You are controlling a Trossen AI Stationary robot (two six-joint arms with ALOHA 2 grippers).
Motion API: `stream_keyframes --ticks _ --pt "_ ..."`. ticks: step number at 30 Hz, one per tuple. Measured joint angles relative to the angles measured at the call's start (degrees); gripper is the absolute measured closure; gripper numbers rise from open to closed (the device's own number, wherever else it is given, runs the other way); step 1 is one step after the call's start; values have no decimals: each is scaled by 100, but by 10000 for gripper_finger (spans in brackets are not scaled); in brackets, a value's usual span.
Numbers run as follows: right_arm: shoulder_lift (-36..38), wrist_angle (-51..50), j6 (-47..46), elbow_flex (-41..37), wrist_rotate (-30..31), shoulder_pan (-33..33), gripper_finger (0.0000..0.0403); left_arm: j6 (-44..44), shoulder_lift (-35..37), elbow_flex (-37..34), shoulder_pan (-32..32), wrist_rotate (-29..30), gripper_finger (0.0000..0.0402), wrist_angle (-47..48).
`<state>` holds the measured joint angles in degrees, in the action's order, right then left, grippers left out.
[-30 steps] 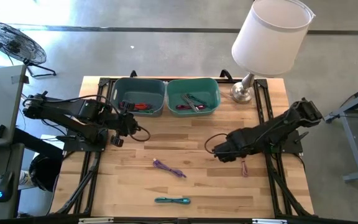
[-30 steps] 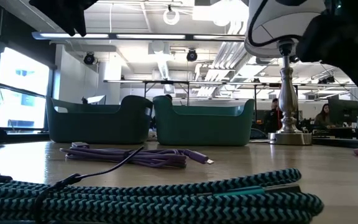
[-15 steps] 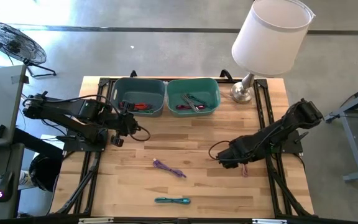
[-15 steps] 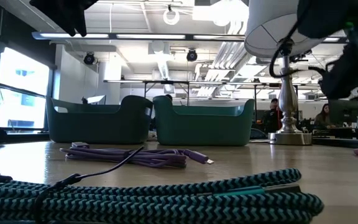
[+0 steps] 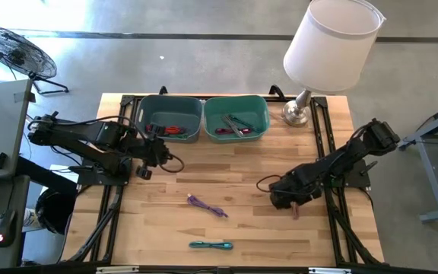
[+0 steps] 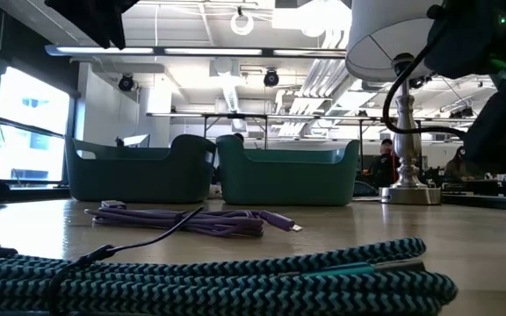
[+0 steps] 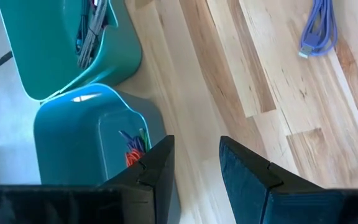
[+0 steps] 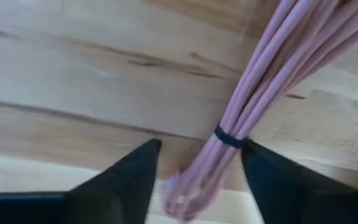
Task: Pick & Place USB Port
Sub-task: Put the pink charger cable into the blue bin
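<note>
A pink USB cable bundle (image 8: 260, 81), bound by a black tie (image 8: 229, 137), lies flat on the wooden table at the right (image 5: 296, 211). My right gripper (image 8: 201, 146) points steeply down at it, open, with one finger on each side of the bundle's end. My left gripper (image 7: 194, 165) hangs open, nothing between its fingers, above the table by the left teal bin (image 5: 172, 118). A purple cable (image 5: 206, 204) and a teal braided cable (image 5: 210, 244) lie on the table near the middle and the near edge. My right gripper straddles the pink bundle's end just below the black tie (image 8: 219, 155), coming from above with its fingers across the cords. One finger (image 8: 272, 180) stands right beside the bundle; whether it touches, I cannot tell. The bundle lies flat on the table.
Two teal bins (image 5: 236, 116) holding cables stand side by side at the far edge. A lamp (image 5: 331, 46) stands at the far right corner. Bare wood lies between the arms around the purple cable.
My right gripper has sunk toward the table and gone a little toward its near edge, onto the pink bundle, tipping to point more steeply down. The pink bundle has shifted slightly; the other cables have stayed where they were.
</note>
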<state>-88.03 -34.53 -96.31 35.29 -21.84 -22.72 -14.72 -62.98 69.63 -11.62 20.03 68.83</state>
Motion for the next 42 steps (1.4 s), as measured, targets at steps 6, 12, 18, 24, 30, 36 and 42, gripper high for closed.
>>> stream_keyframes --ticks 6,12,18,24,30,36,42 --pt "-2 0 648 -23 -8 1 371 -7 0 0 0 -17 279 -303" --pt "72 -70 767 21 276 8 384 -61 0 0 0 -516 280 -911" --pt "602 211 1108 486 2093 -9 385 -301 0 0 0 -1072 280 -1812" --pt "1242 1078 2899 1507 4095 -127 385 -184 0 0 4 -1678 280 -2784" --pt "1255 1199 5527 3246 5357 -170 386 -15 0 0 213 -2495 280 -4025" --pt "705 1175 7448 4764 5379 -162 386 346 0 2 599 -3140 279 -5283" --pt "61 1119 8179 5590 4788 -57 386 469 -67 10 798 -3598 279 -5606"
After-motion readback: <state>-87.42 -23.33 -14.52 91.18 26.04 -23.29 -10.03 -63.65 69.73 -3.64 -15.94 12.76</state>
